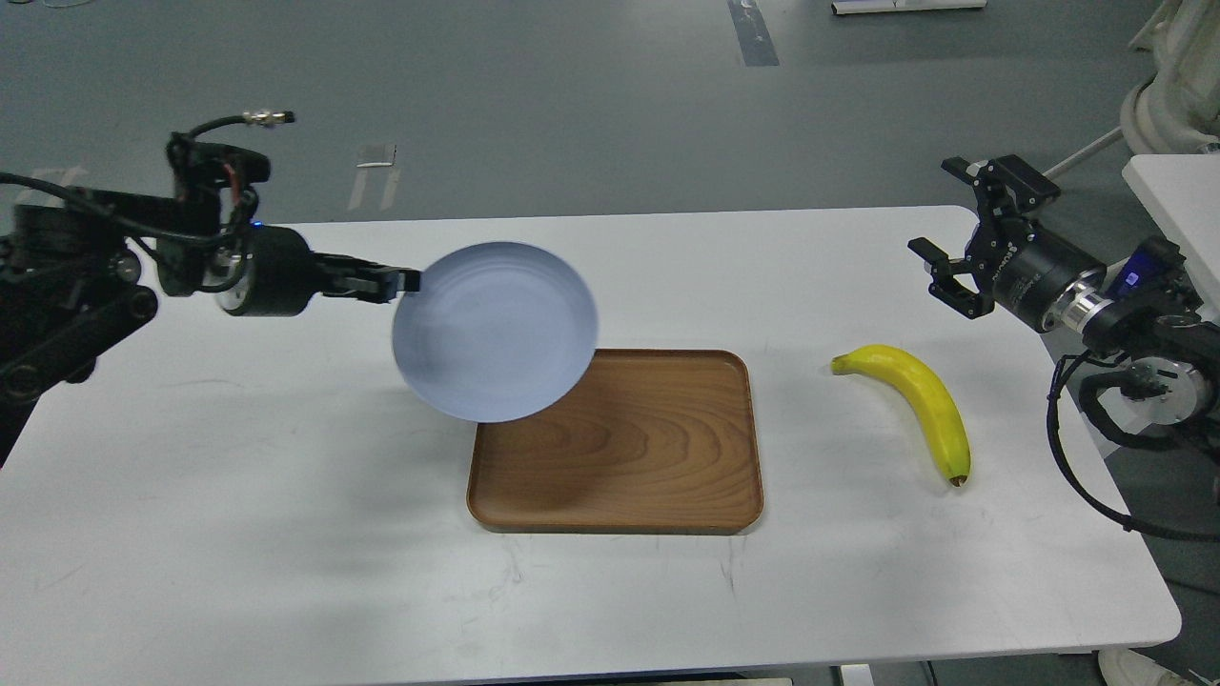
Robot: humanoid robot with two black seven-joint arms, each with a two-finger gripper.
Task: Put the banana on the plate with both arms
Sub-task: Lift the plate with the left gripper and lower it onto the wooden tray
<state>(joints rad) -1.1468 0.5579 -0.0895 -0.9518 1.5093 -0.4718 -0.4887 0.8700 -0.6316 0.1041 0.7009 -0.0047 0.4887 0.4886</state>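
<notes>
Clenched on the left rim of the plate (496,329), the left gripper (408,281) holds it in the air, tilted so its shallow pale blue-lavender face turns toward the camera; the right gripper (953,243) hangs with its two black fingers spread apart, gripping nothing, above the table's right far corner.

Nearest lies the broad white table (238,553), matte and rounded at its corners, marked with faint grey scuffs and smudges. On it, toward the middle, sits a rectangular wooden tray (629,457) with rounded corners, a low raised lip and a swirling brown grain; a soft shadow falls on its left part. The lifted plate overlaps the tray's far-left corner in the view. It is round and smooth, with faint concentric rings.

Right of the tray, apart from it, the banana (915,400) lies flat on the tabletop, curved and bright yellow, its greenish stem pointing left and far, its dark brown tip pointing near. It is below and a little left of the right gripper, not touching it.

Both arms are black, with silver wrist rings and looping cables. Beyond the table stretches a dull grey floor (572,95) with pale tape marks, and white furniture stands at the far right edge.
</notes>
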